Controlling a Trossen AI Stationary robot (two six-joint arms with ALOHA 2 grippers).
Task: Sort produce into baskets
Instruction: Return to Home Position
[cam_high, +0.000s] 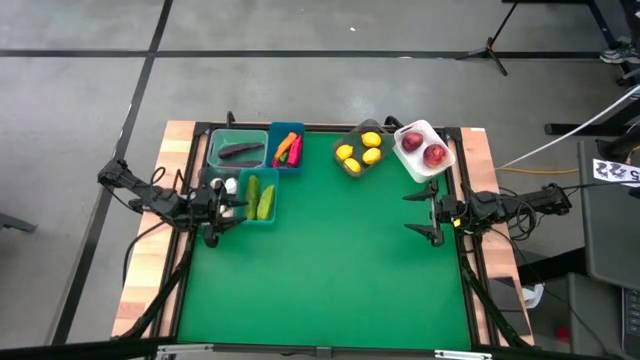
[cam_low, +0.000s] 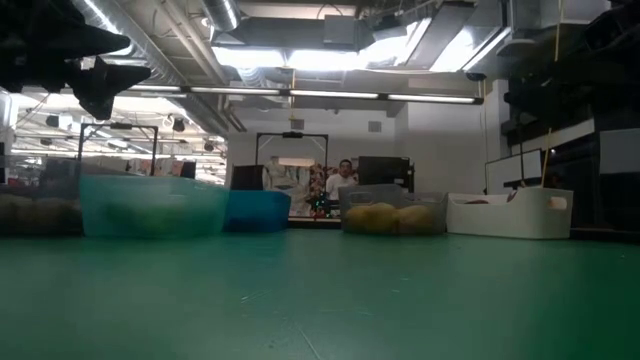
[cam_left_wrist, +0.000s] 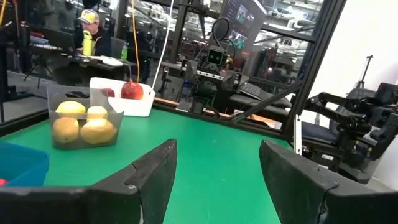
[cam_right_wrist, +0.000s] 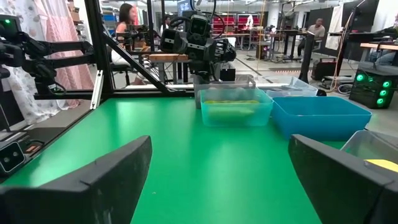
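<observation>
1. Green tabletop (cam_high: 330, 265) spread widest, with every tub grouped along its far side.
2. At the tabletop's left edge the left gripper (cam_high: 225, 218) hovered just beside the teal tub, its jaws partly apart and holding nothing. At the right edge the right gripper (cam_high: 424, 213) pointed inward, its jaws wide apart and empty.
3. At the far right corner the white tub (cam_high: 421, 172) stood turned at an angle, with two red apples (cam_high: 425, 150) inside.
4. Just left of it, the grey translucent tub (cam_high: 342, 170) held four yellow lemons (cam_high: 371, 156).
5. At the far left, the clear green tub (cam_high: 213, 150) held two dark purple eggplants (cam_high: 240, 152).
6. Against its right side, the blue tub (cam_high: 287, 127) held an orange carrot (cam_high: 286, 142) and red-pink peppers (cam_high: 294, 156).
7. Nearer than those two, the teal tub (cam_high: 244, 207) held two green cucumbers (cam_high: 265, 203).
8. White garlic (cam_high: 229, 185) lay in a small bin just left of the teal tub; that bin's walls were hard to make out.
</observation>
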